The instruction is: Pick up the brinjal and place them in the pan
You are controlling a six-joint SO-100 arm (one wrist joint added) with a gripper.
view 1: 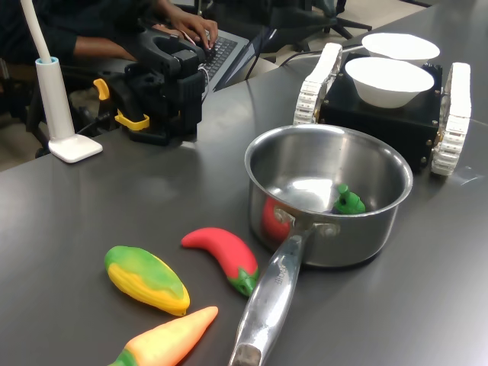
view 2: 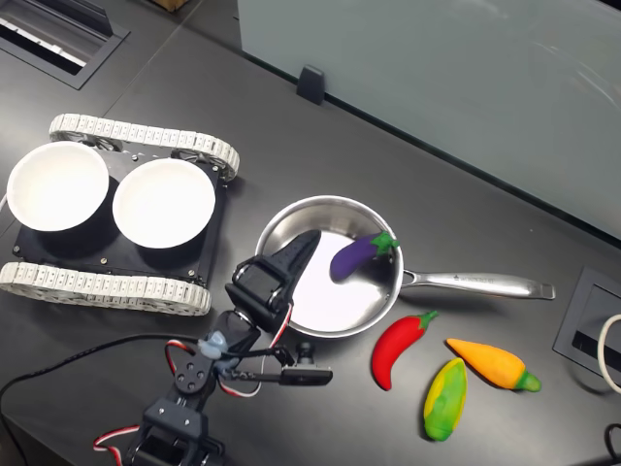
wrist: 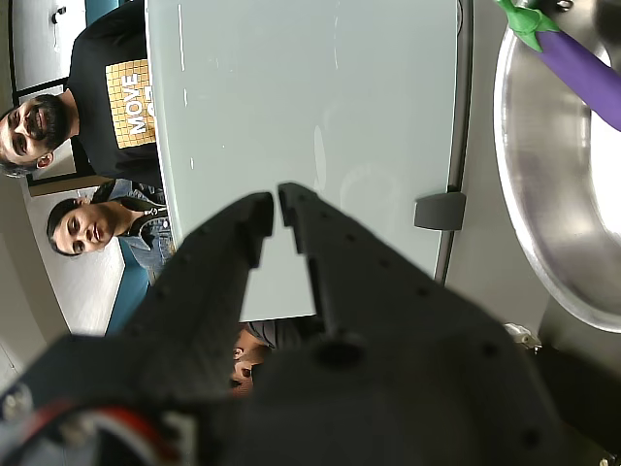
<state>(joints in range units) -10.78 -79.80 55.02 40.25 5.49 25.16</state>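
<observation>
Dark table [view 2: 291, 116] with pan [view 2: 320, 309], vegetables

Even overhead light, glare on pan [view 1: 328, 179], wrist-view jaws blurred.

purple brinjal [view 2: 355, 256], silver pan [view 2: 281, 225], red chilli [view 2: 398, 345]

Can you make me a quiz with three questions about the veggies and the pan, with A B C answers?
1. Where is the brinjal?
A. inside the pan
B. in a white bowl
C. on the table

2. How many toy veggies lie outside the pan?
A. one
B. three
C. five

3. What is the gripper doing?
A. squeezing the brinjal
B. holding a carrot
C. holding nothing

Answers: 1 A, the second exterior view shows it lying in the pan. 2 B, the red chilli, the yellow-green pepper and the carrot. 3 C, the wrist view shows nothing between its nearly shut fingers.
</observation>
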